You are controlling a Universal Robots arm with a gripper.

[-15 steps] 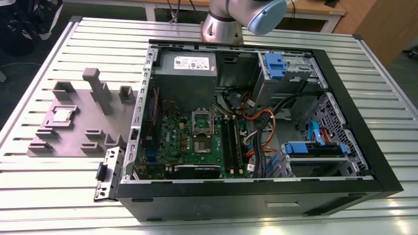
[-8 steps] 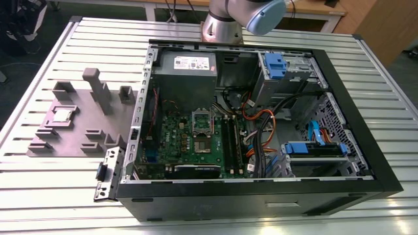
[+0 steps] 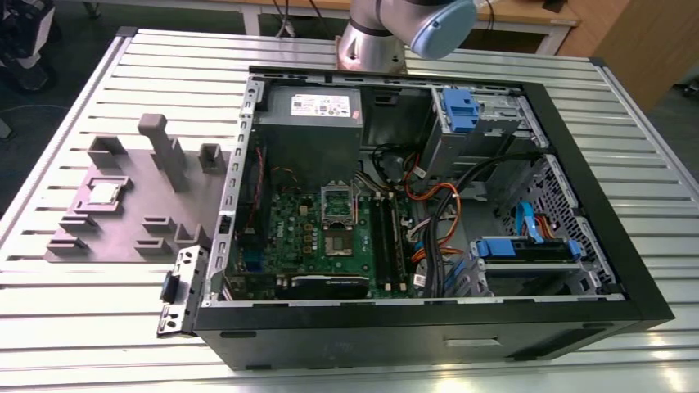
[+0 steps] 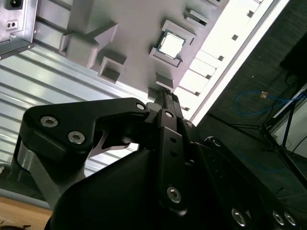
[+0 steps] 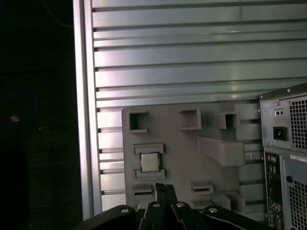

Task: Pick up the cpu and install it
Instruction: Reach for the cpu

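The cpu [image 3: 106, 192] is a small silver square lying flat in a holder on the grey fixture plate [image 3: 131, 237], on the exterior view's left of the open computer case [image 3: 437, 327]. Both wrist views look down on the cpu [image 4: 171, 44] [image 5: 149, 162] resting in its holder. My black gripper [image 5: 163, 188] [image 4: 166, 96] hangs well above the plate, apart from the cpu, its thin fingers pressed together with nothing between them. Inside the case, the silver socket frame [image 3: 337, 202] sits on the green motherboard [image 3: 295, 237].
The plate carries several raised grey blocks, one a tall post [image 3: 164, 151]. The case holds a grey power supply [image 3: 311, 110], blue drive brackets [image 3: 525, 246] and cable bundles [image 3: 437, 213]. The ribbed metal table [image 3: 98, 327] ends at an edge near the plate [image 5: 86, 120].
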